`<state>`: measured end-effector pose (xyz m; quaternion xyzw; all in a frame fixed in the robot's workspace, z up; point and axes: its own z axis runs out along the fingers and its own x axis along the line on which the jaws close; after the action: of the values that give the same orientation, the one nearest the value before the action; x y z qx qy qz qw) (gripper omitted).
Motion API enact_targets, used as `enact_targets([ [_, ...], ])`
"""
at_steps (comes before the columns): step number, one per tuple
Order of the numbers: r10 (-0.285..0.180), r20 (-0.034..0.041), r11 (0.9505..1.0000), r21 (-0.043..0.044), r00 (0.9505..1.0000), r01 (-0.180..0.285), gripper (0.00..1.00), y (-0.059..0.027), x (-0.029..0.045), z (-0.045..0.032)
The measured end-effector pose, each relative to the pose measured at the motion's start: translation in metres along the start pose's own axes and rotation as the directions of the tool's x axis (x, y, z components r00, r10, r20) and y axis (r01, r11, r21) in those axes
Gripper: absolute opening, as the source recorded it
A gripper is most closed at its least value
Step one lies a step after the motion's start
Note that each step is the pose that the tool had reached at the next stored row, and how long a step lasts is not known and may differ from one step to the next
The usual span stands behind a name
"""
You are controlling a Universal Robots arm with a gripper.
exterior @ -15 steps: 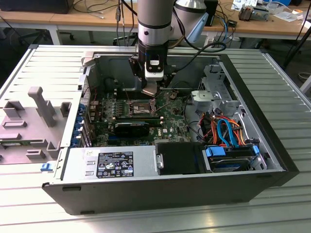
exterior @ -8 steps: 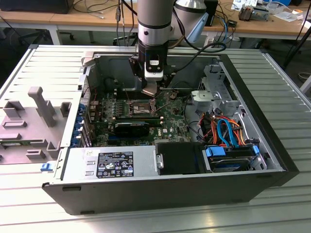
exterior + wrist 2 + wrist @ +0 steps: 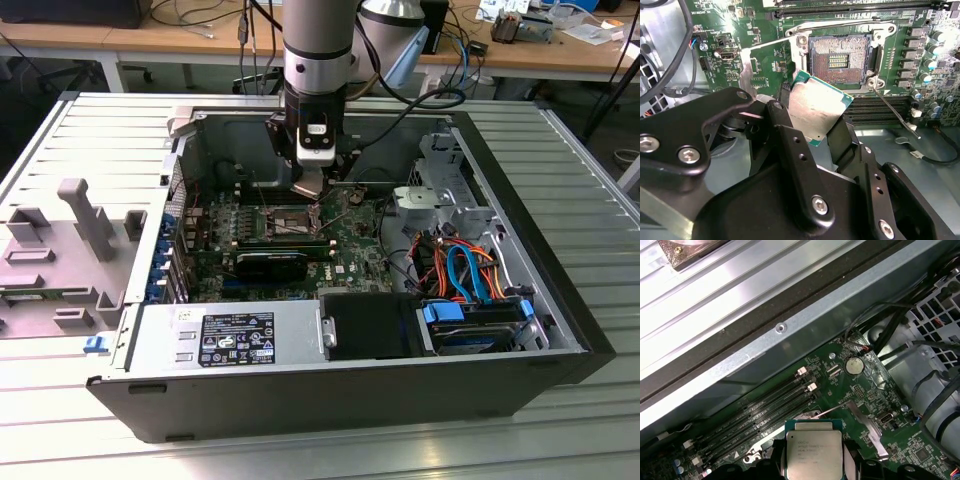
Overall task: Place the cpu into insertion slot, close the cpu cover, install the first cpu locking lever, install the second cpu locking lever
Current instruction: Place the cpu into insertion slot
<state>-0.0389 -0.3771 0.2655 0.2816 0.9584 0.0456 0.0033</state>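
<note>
My gripper [image 3: 310, 188] hangs inside the open computer case, just above the green board, shut on the cpu [image 3: 817, 107]. The chip is held tilted between the two black fingers [image 3: 785, 120], its silver top facing the first wrist view [image 3: 814, 452]. The insertion slot [image 3: 840, 59] lies open and empty just beyond the chip, its pin field bare; in the exterior view the insertion slot [image 3: 285, 222] sits just below the gripper. The cpu cover [image 3: 746, 75] is swung up off the socket beside it. A thin locking lever [image 3: 895, 112] sticks out, released, at the socket's corner.
Memory slots [image 3: 765, 410] and a coin battery [image 3: 855, 365] flank the socket. A black block [image 3: 270, 265] lies in front of it. The power supply [image 3: 230, 335] and a drive bay with orange and blue cables [image 3: 470, 270] fill the case front. A grey fixture [image 3: 85, 215] stands outside.
</note>
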Motion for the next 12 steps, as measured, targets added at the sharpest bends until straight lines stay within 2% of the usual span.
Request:
enact_targets([
  [12, 0.016, 0.0014, 0.9999, -0.0003, 0.9999, -0.016, 0.54, 0.0, 0.0, 0.0002],
])
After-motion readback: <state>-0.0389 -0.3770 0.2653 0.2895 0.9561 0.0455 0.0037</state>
